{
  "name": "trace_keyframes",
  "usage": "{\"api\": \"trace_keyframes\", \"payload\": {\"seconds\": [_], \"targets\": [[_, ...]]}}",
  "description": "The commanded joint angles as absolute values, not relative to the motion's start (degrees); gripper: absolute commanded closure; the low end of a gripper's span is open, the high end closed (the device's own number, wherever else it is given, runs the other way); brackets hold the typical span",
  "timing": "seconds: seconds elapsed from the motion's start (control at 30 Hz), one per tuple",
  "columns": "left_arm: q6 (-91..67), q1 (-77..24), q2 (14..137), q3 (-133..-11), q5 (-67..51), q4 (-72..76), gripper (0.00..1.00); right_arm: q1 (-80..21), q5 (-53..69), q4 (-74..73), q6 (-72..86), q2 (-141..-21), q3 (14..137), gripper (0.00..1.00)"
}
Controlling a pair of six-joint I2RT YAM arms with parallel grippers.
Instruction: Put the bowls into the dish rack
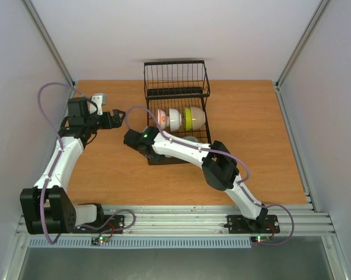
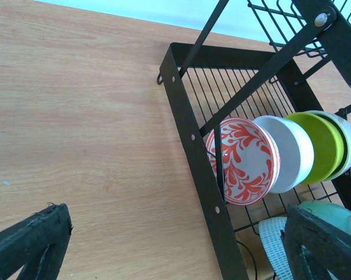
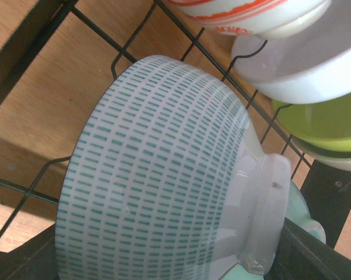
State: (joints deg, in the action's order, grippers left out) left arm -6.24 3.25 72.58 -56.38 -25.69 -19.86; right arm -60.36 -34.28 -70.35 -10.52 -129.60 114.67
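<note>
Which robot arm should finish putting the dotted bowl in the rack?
The right arm, probably. Its gripper is already down in the dish rack, right at the teal-dashed bowl. The left gripper hangs outside over bare table.

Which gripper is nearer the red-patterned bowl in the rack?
Right. The right gripper is at the dish rack just below the red-patterned bowl; the left gripper hovers left, outside the rack.

Left arm raised, its claw (image 1: 118, 116) spread wide, right arm stretched forward, claw (image 1: 141, 153) state hidden

Black rack (image 2: 187, 125), red-patterned bowl (image 2: 242, 160), teal-dashed bowl (image 3: 158, 169)
</note>
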Motion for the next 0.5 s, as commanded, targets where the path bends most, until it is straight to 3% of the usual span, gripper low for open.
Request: {"api": "trace_keyframes", "payload": {"seconds": [0.0, 0.47], "targets": [[-6.7, 3.6, 71.6, -56.3, -26.3, -17.3, 0.02, -61.2, -35.8, -72.6, -9.9, -131.5, 117.2, 0.7], [-6.4, 3.7, 71.8, -56.2, -26.4, -17.2, 0.01, -61.2, -34.0, -67.2, -10.7, -129.8, 113.5, 0.13]]}}
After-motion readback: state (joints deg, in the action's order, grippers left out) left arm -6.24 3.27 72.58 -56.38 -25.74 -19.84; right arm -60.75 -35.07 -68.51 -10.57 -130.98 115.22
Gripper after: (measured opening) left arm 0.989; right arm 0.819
